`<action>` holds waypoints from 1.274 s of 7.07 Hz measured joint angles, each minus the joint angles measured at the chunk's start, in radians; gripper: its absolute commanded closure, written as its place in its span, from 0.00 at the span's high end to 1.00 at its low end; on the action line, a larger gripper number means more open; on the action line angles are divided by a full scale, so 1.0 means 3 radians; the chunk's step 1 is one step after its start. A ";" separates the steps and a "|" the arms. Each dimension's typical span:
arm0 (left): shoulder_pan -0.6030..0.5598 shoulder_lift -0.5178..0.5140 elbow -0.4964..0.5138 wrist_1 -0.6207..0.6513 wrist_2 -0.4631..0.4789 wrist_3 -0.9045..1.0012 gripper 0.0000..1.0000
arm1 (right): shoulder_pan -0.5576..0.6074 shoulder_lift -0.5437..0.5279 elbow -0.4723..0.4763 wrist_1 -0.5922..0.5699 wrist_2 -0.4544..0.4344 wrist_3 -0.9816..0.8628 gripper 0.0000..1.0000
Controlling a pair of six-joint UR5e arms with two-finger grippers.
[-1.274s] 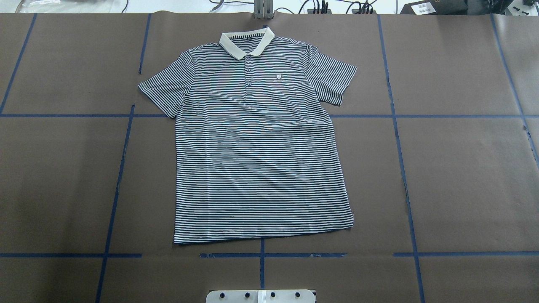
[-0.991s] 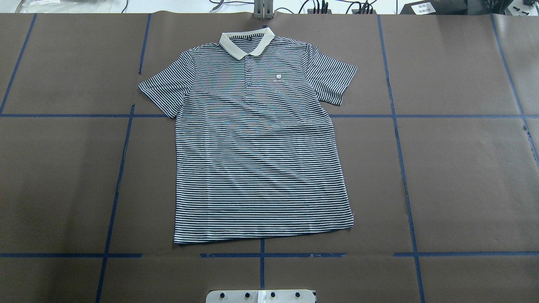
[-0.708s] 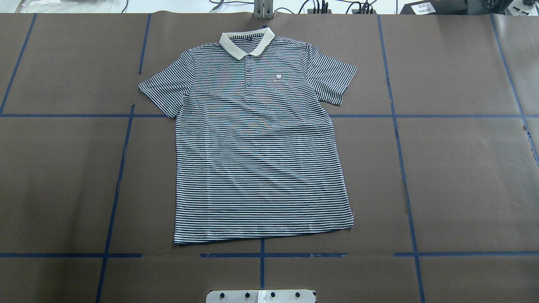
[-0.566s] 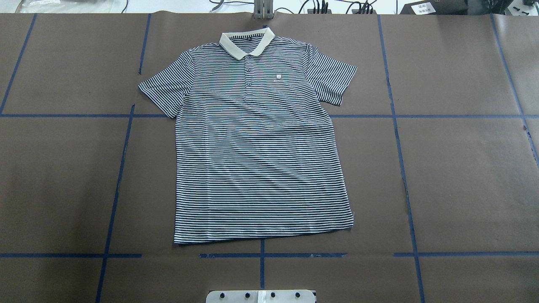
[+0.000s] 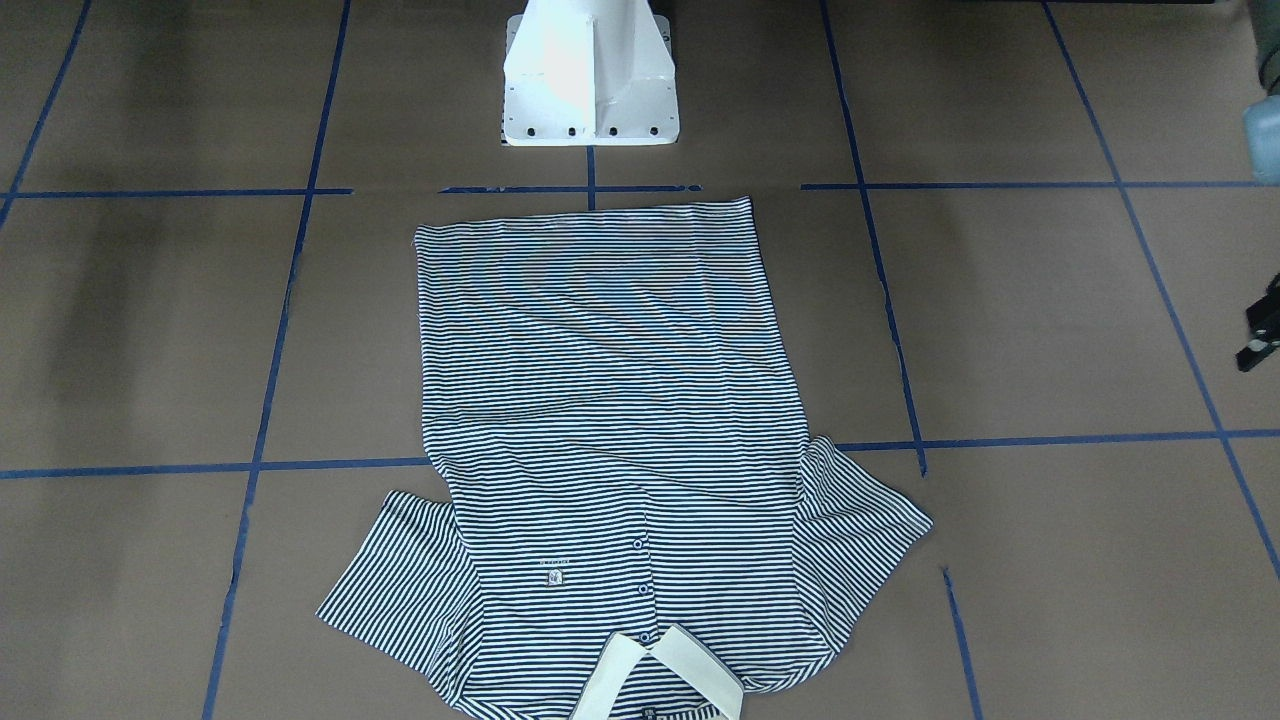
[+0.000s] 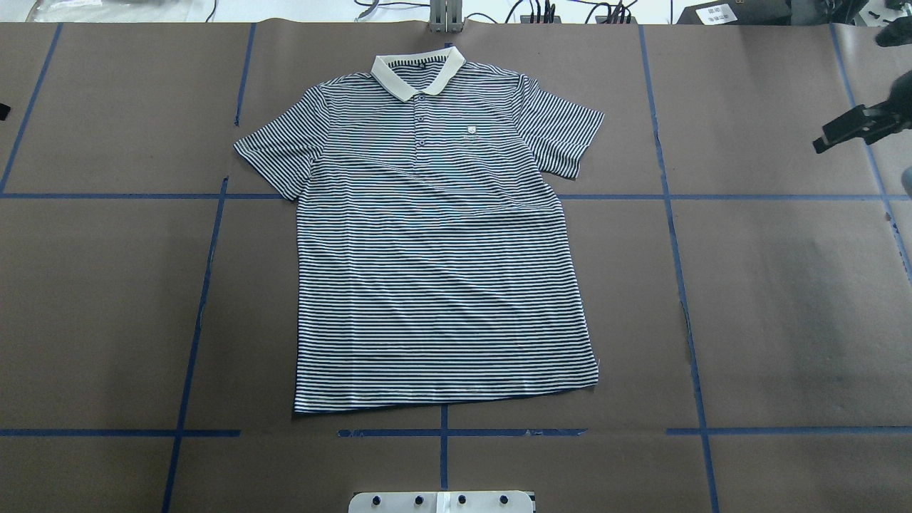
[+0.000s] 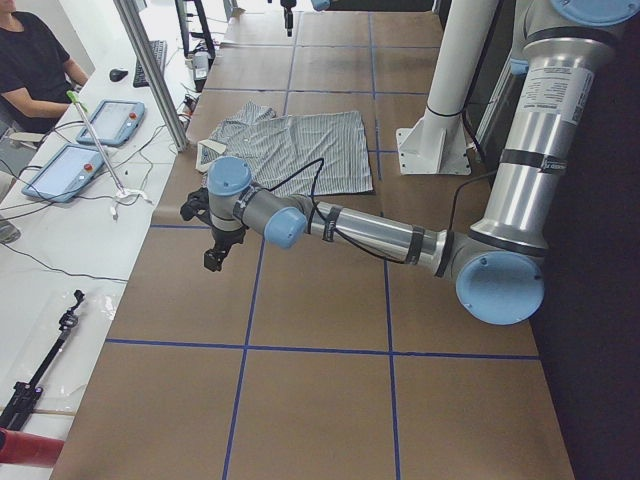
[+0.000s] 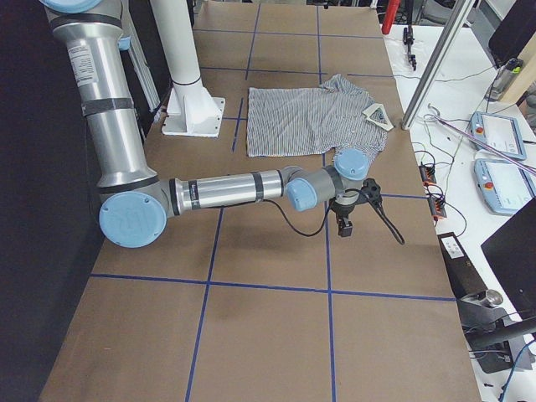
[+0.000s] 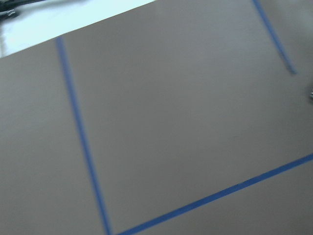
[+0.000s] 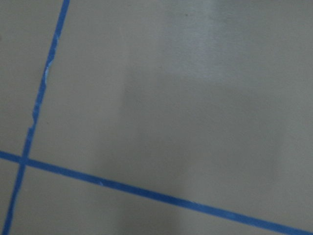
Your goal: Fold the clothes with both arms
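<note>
Black claws just showed up at both table edges: right gripper (image 6: 848,130), left gripper (image 5: 1258,340), open or closed I can't tell. Striped polo shirt (image 6: 434,242) lies flat between them, well apart, so folding's not begun.

1 polo shirt (image 6: 442,271); 2 arms (image 7: 370,232) (image 8: 226,191); 1 white pedestal (image 5: 590,70).
</note>
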 measured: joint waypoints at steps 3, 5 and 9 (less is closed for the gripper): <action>0.0213 -0.0461 0.0275 -0.0196 0.0041 -0.0503 1.00 | -0.0447 0.0906 -0.0697 0.0425 -0.0317 0.0666 1.00; 0.0283 -0.0630 0.0306 -0.0203 0.0237 -0.0853 1.00 | -0.0775 0.1368 -0.1133 0.0790 -0.0606 0.1134 1.00; 0.0314 -0.0755 0.0278 -0.0204 0.0308 -0.1234 1.00 | -0.1062 0.1731 -0.1679 0.1008 -0.1085 0.1334 0.96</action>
